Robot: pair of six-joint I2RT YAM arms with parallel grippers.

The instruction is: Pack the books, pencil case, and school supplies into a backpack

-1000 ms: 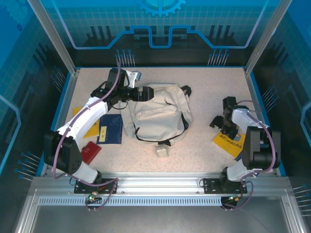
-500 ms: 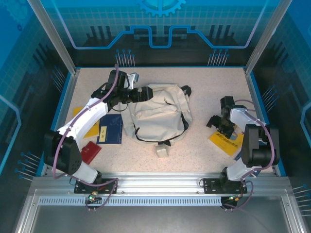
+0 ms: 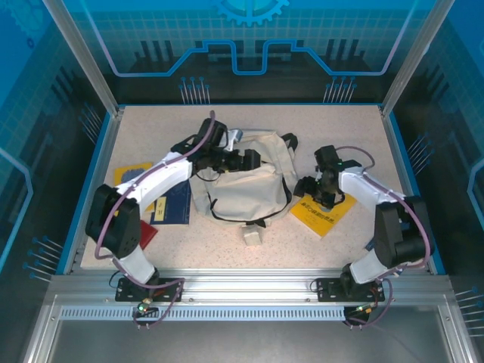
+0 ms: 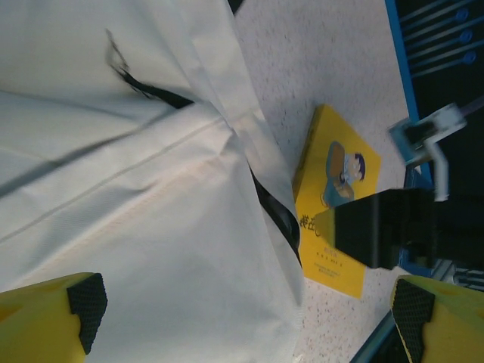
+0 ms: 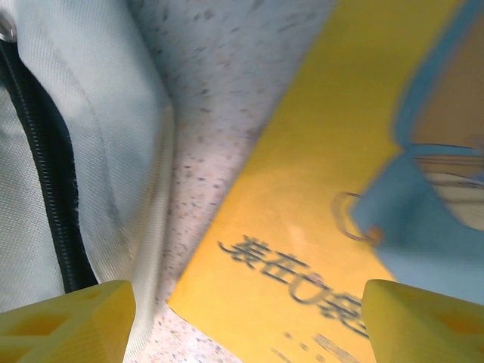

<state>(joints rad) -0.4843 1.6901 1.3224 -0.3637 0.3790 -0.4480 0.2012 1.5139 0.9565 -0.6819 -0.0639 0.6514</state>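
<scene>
The cream-white backpack (image 3: pixel 243 184) lies in the middle of the table. My left gripper (image 3: pixel 246 160) hovers open over its top; in the left wrist view the fabric (image 4: pixel 128 197) spreads between the wide-apart fingertips (image 4: pixel 88 301). One of the books, yellow with a cartoon cover (image 3: pixel 324 213), lies just right of the backpack. My right gripper (image 3: pixel 308 189) stands open low over its left edge. The right wrist view has that yellow book (image 5: pixel 325 181) under the spread jaws (image 5: pixel 246 325), beside the backpack's edge (image 5: pixel 91 151). A navy book (image 3: pixel 175 203) and another yellow book (image 3: pixel 127 175) lie at the left.
A red flat item (image 3: pixel 145 233) lies near the left arm's base. A small beige tag (image 3: pixel 252 235) dangles at the backpack's near side. Blue rails (image 3: pixel 401 159) border the table. Speckled tabletop (image 3: pixel 340 136) shows behind the right arm.
My right gripper has swept left and the yellow book has slid with it up to the backpack. My left gripper has moved right, from the backpack's left edge to over its top.
</scene>
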